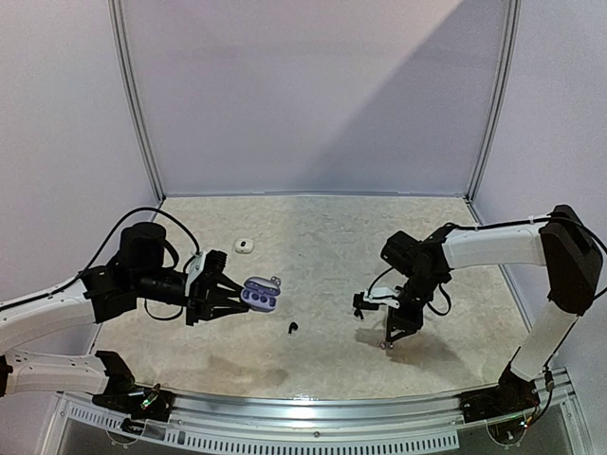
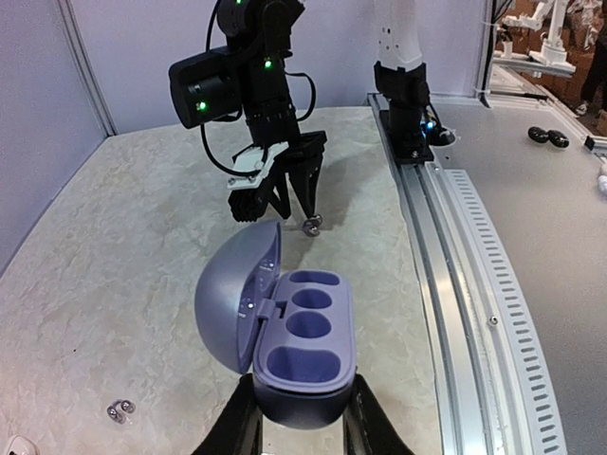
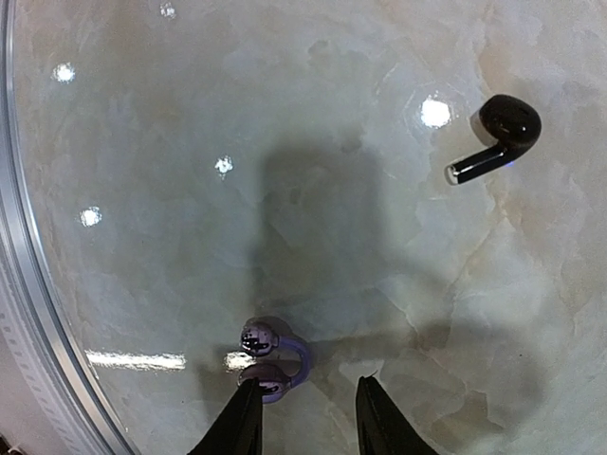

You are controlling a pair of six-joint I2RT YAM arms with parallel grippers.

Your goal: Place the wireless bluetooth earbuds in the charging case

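Note:
My left gripper (image 1: 230, 296) is shut on an open purple charging case (image 1: 261, 295) and holds it above the table. In the left wrist view the case (image 2: 305, 353) shows several empty wells, its lid (image 2: 230, 299) swung to the left. My right gripper (image 1: 388, 339) is open, tips at the table. In the right wrist view a silvery-purple clip-shaped earbud (image 3: 272, 359) lies against the left fingertip (image 3: 241, 418), partly between the fingers. It also shows in the top view (image 1: 384, 345) and the left wrist view (image 2: 311, 225). A black stemmed earbud (image 3: 500, 133) lies apart on the table (image 1: 291, 328).
A small white object (image 1: 245, 245) lies at the back left. Another silvery earbud (image 2: 120, 409) lies on the table behind and right of the case. A metal rail (image 2: 446, 237) runs along the table's near edge. White walls enclose the back and sides.

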